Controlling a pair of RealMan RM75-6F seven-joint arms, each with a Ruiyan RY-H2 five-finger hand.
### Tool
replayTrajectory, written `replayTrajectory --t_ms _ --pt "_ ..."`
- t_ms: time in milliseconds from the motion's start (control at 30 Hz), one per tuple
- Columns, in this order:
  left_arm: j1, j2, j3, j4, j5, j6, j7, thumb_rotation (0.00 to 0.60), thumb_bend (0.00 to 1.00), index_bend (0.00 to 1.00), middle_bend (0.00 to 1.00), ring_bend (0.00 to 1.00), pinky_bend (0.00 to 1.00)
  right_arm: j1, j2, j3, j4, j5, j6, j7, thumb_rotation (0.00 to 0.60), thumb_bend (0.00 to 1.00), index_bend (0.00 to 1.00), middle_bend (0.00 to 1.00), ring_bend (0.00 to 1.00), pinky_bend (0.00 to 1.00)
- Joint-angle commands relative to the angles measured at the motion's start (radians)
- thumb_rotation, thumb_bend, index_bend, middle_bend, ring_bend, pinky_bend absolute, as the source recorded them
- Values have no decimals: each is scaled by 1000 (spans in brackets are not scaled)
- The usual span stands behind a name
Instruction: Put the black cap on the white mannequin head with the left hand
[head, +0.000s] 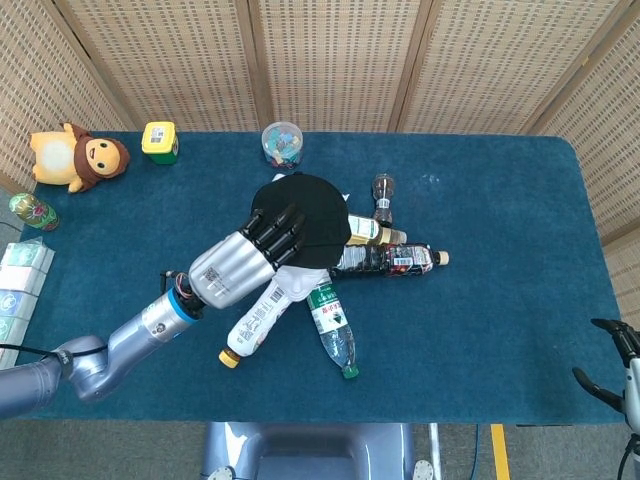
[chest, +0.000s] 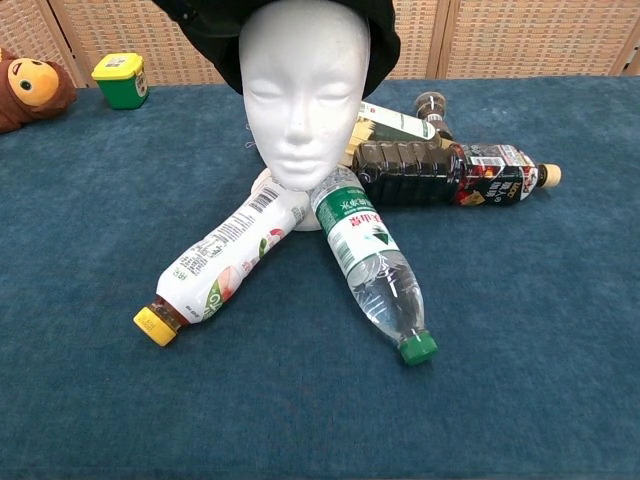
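The black cap (head: 311, 212) sits on top of the white mannequin head (chest: 303, 95), which stands upright at the table's middle; in the chest view the cap (chest: 382, 42) frames the face on both sides. From above, the cap hides the head. My left hand (head: 245, 262) hovers at the cap's near-left side, its dark fingers (head: 279, 227) spread and reaching over the cap's edge, holding nothing. My right hand (head: 608, 362) is raised by the table's near right corner, partly cut off, fingers apart and empty.
Bottles lie fanned around the mannequin's base: a white-labelled one with a yellow lid (chest: 215, 265), a green-capped one (chest: 370, 265), a dark one (chest: 450, 172). A plush monkey (head: 75, 157), a yellow-green jar (head: 159, 141) and a clear cup (head: 283, 143) stand along the back.
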Motion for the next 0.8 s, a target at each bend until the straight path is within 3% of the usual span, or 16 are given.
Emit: replayTrajectory --t_ms 33,200,433,667,800 --pt "45 38 14 -67 -42 -6 4 600 136 198 184 106 369 2 0 0 -2 -2 -2 -2 600 113 272 354 415 404" --pt "121 93 33 -171 -106 18 -20 600 133 196 181 103 368 9 6 0 -10 0 -16 -11 600 113 272 354 414 404" --pt "266 150 69 -256 -166 130 -78 600 133 197 181 103 367 29 20 -3 -37 19 -71 -38 600 112 272 354 410 404" --pt "399 150 105 -242 -191 244 -163 600 133 207 181 103 367 55 38 1 -75 52 -137 -76 600 112 272 350 400 398" --pt "487 143 130 -217 -225 304 -194 600 142 260 181 113 368 79 35 5 -75 55 -172 -93 600 113 272 351 399 396"
